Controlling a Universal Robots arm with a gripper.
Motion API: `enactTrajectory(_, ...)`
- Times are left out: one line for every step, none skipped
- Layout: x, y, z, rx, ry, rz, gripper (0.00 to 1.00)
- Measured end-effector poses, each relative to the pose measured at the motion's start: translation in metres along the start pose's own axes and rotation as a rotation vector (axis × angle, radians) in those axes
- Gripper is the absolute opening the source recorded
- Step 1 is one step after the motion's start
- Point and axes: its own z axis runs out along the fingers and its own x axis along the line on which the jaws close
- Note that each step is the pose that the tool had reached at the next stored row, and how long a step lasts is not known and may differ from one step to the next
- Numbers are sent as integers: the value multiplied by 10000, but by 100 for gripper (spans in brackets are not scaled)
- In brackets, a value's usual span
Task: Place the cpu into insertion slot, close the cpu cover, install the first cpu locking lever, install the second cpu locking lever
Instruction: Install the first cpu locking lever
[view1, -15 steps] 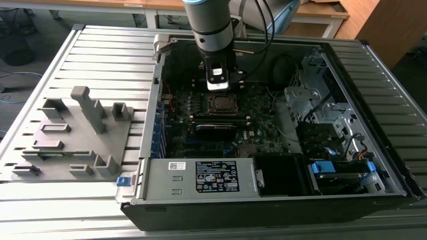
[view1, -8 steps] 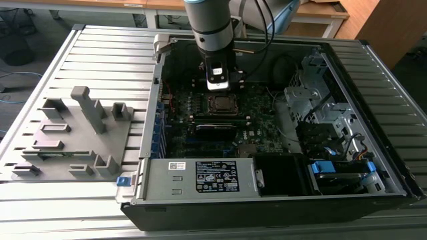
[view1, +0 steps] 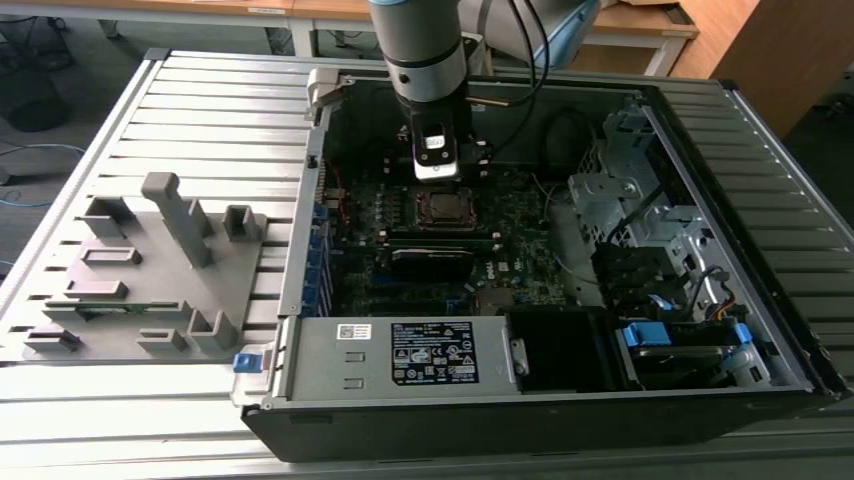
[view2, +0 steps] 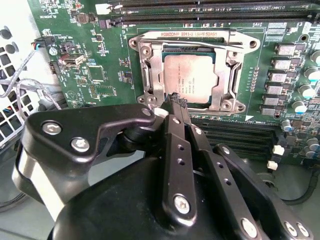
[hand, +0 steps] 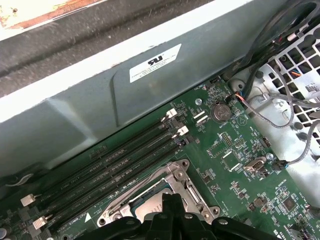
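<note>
The cpu (view2: 192, 77), a dull silver square, lies in the insertion slot (view2: 248, 45) on the green motherboard. The silvery cpu cover (view2: 226, 70) lies flat around it, framing the chip. My gripper (view2: 176, 101) is shut, its black fingertips together at the socket's corner, touching or just above the cover's edge. Nothing shows between the fingers. In the exterior view the gripper (view1: 438, 172) hangs straight down inside the open computer case, right over the socket (view1: 441, 208). In the first wrist view the fingertips (hand: 170, 200) sit against the socket frame (hand: 181, 176).
Long black memory slots (view2: 210, 10) run on both sides of the socket. The case wall (hand: 125, 95) stands close behind it. Loose cables (hand: 280, 115) and a drive cage (view1: 641, 200) lie toward the exterior view's right. A grey fixture tray (view1: 147, 270) sits outside the case on the left.
</note>
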Motion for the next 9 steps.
enactTrajectory(0, 0, 0, 1, 0, 0, 11)
enactTrajectory(0, 0, 0, 1, 0, 0, 11)
enactTrajectory(0, 0, 0, 1, 0, 0, 11)
enactTrajectory(0, 0, 0, 1, 0, 0, 11)
enactTrajectory(0, 0, 0, 1, 0, 0, 11)
enactTrajectory(0, 0, 0, 1, 0, 0, 11)
enactTrajectory(0, 0, 0, 2, 0, 0, 11)
enactTrajectory(0, 0, 0, 2, 1, 0, 11)
enactTrajectory(0, 0, 2, 19, 27, 3, 11)
